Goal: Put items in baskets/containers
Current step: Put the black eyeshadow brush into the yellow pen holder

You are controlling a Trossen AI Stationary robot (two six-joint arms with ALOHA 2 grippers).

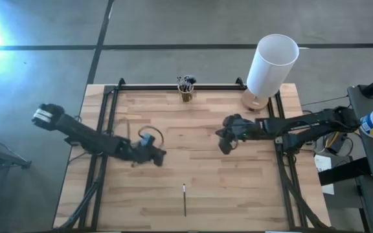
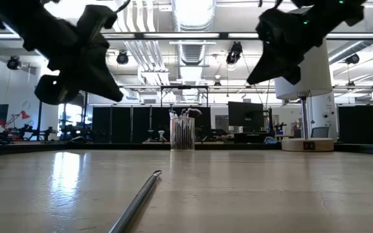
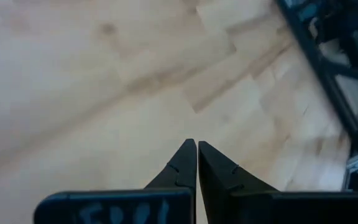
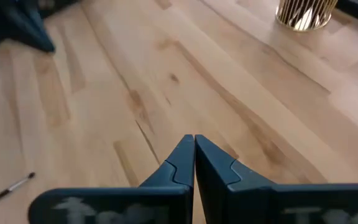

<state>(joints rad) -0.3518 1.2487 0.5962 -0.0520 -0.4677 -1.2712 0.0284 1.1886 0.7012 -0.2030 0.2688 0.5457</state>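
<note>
One thin dark makeup brush (image 1: 184,198) lies flat on the wood near the table's near edge; the low view shows it as a long shaft (image 2: 136,202), and the right wrist view catches its tip (image 4: 6,190). The small gold cup (image 1: 186,89) stands at the far edge with several brushes upright in it (image 2: 182,131), (image 4: 305,14). My left gripper (image 1: 161,156) hovers above the table left of centre, shut and empty (image 3: 197,144). My right gripper (image 1: 225,144) hovers right of centre, shut and empty (image 4: 194,138).
A tall white cylinder on a wooden base (image 1: 269,68) stands at the far right corner. A black frame rail (image 1: 180,86) runs along the far edge and down both sides. Bare wood lies between the two grippers and around the lone brush.
</note>
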